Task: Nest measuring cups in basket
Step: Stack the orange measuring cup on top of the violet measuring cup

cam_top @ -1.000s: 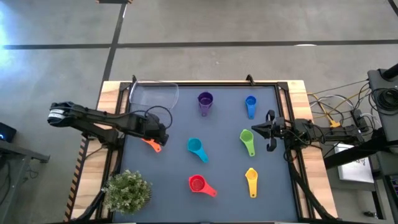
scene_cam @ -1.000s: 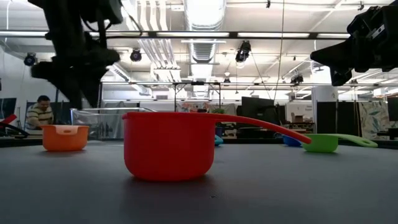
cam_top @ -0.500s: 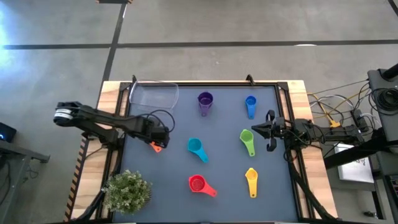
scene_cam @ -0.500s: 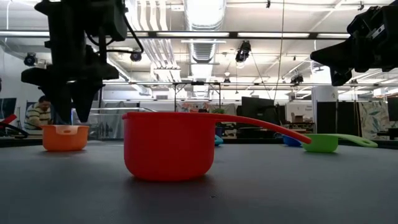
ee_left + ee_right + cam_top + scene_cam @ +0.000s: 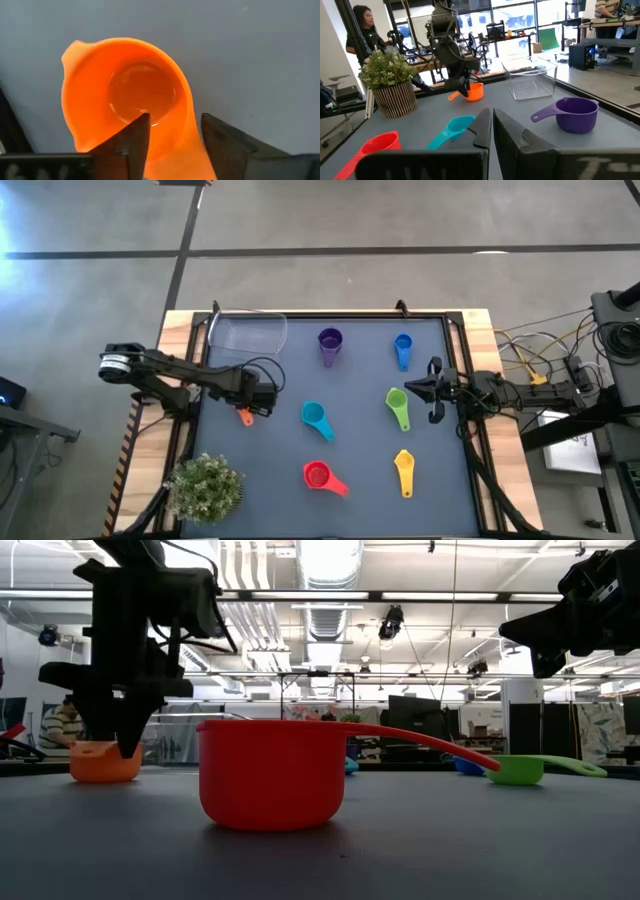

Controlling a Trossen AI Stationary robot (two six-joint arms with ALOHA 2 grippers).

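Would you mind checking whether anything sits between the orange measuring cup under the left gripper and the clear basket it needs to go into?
Nothing visible does. The orange measuring cup lies just in front of the clear basket on the table's left side, with only bare mat between them. The left gripper straddles the cup's wall. The purple cup stands off to the side.

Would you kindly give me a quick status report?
Left gripper down on orange cup, jaws astride its rim. Right gripper shut, parked. Basket empty. Nothing blocking.
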